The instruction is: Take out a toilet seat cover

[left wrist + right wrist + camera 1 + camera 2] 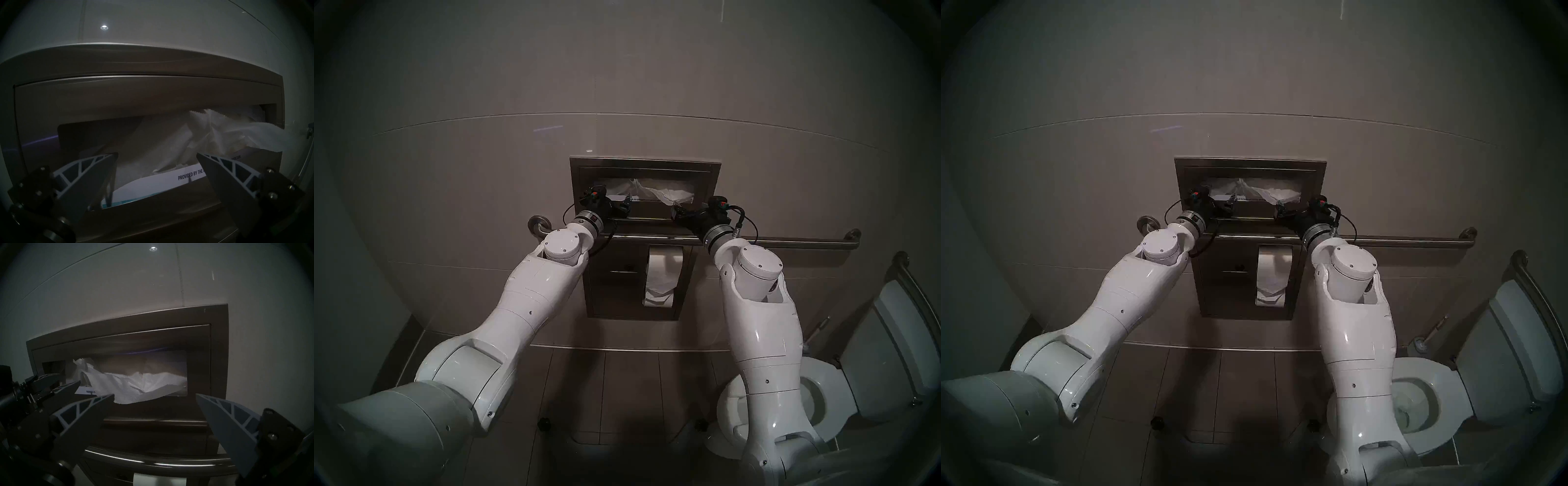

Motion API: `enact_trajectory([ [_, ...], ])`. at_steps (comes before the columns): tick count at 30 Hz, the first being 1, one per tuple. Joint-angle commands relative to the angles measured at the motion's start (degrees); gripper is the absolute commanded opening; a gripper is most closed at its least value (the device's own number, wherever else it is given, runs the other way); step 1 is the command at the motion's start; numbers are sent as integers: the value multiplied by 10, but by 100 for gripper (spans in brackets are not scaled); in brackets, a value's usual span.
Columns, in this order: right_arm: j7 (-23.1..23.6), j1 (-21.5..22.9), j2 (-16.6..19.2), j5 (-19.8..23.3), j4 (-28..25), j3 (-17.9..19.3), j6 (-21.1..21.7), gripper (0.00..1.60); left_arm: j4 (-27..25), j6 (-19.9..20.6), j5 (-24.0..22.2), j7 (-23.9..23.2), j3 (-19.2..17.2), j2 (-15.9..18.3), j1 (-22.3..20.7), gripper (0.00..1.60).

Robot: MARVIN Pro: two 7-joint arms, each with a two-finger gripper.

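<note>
A crinkled white toilet seat cover hangs partly out of the slot of a steel wall dispenser; it also shows in the head right view, the left wrist view and the right wrist view. My left gripper is open at the slot's left end, just in front of the printed box edge. My right gripper is open just below the sheet's hanging edge, its left finger near the paper. Neither holds anything.
A steel grab bar runs across the wall under both wrists. Below it a toilet paper roll hangs in a lower recess. The toilet stands at the lower right, behind my right arm.
</note>
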Motion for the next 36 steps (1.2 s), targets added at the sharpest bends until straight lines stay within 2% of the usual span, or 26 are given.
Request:
enact_trajectory([
  [1, 1, 6, 0, 0, -31, -3, -1, 160, 2, -18, 1, 4, -8, -11, -47, 160],
  [7, 0, 4, -1, 2, -34, -5, -2, 160, 11, -21, 6, 4, -8, -13, -52, 160],
  [10, -2, 3, -1, 3, -36, -6, -2, 160, 15, -24, 9, 3, -7, -15, -52, 141],
  [13, -4, 0, 0, 4, -38, -6, -3, 160, 18, -26, 11, 2, -6, -16, -52, 139],
  [17, -6, -5, 1, 5, -45, -6, -3, 160, 25, -29, 13, 1, -7, -15, -52, 114],
  [21, -8, -8, 2, 6, -50, -6, -2, 160, 32, -34, 15, 0, -9, -15, -53, 125],
  [25, -10, -9, 2, 7, -55, -8, 0, 160, 32, -35, 17, -3, -10, -13, -54, 114],
  [28, -12, -9, 2, 8, -57, -9, 0, 160, 36, -36, 18, -6, -12, -12, -55, 119],
  [32, -13, -10, 2, 9, -61, -11, 0, 160, 47, -39, 24, -7, -14, -10, -60, 118],
  [34, -14, -10, 3, 10, -61, -12, 0, 160, 55, -39, 26, -7, -15, -12, -64, 132],
  [36, -14, -11, 3, 10, -61, -12, 0, 160, 58, -39, 26, -7, -16, -13, -67, 132],
])
